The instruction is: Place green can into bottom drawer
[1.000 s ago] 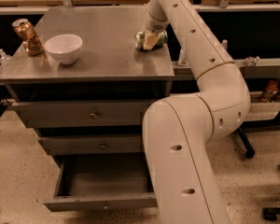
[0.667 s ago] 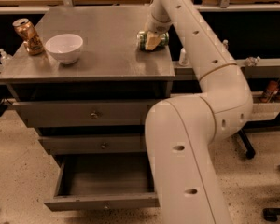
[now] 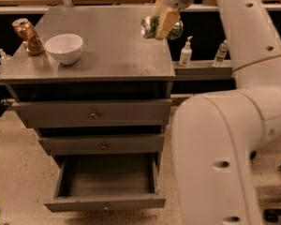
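End effector grips can sideways above table right side; bring it near and low, clear of table edge, release inside bottom drawer

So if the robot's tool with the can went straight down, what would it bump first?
Probably the cabinet top, near its right edge. The tool, above it, holds the green can; depth is hard to judge.

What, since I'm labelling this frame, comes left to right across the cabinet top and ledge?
Small bottle, orange-copper can, white bowl, green can clamped in the gripper above the cabinet top, pump bottle, clear bottle.
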Tool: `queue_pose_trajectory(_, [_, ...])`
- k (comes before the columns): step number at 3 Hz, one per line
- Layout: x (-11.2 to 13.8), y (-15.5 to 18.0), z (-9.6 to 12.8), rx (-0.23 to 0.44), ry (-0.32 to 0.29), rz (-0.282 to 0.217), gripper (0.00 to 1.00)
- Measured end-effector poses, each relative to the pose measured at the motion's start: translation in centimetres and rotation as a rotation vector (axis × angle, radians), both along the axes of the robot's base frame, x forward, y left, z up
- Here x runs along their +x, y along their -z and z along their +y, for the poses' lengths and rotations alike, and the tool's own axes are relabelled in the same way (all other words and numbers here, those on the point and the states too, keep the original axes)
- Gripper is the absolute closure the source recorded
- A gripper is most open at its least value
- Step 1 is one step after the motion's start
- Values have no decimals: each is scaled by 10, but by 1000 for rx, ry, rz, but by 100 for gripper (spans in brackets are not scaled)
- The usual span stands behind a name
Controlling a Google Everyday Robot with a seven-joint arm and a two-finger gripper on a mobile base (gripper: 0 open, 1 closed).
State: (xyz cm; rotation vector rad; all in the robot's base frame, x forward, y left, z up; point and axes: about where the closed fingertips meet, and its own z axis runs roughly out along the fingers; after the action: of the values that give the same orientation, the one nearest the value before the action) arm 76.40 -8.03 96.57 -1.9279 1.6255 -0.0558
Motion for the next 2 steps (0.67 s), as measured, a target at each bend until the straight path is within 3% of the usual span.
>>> queue_pose_trajectory(1, [-46, -11, -21, 76, 92, 135, 100])
queue_pose_trajectory(2, [-88, -46, -20, 190, 210, 177, 100])
